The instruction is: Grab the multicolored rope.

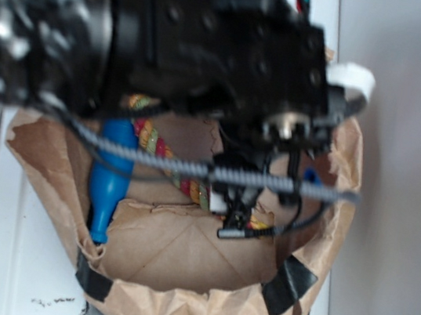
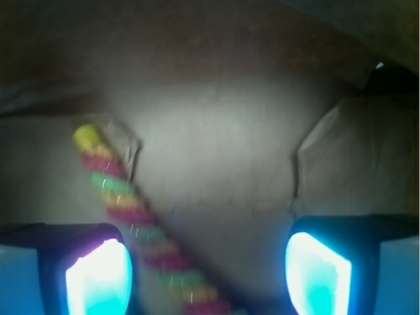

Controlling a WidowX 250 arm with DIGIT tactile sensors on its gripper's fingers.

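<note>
1. Closest in the wrist view, the gripper [image 2: 209, 269] has its jaws spread wide with nothing between the pads; one fingertip [image 2: 98, 275] glows at the left and the other at the right.
2. Just beyond, the multicolored rope [image 2: 141, 226] runs diagonally across the brown paper floor, passing close by the left finger, its yellow end pointing up and away.
3. It looks like soft, light, twisted cord. It would likely flex and sag when lifted but not slip much, thanks to its ridged strands. A pinch across the mid-length, square to the rope, seems safest.
4. Farther out, the exterior view shows the rope [image 1: 150, 139] inside the paper bag [image 1: 195, 314], beside the blue bottle toy [image 1: 110, 178], partly hidden beneath the arm and the grey cable [image 1: 193, 168].
</note>
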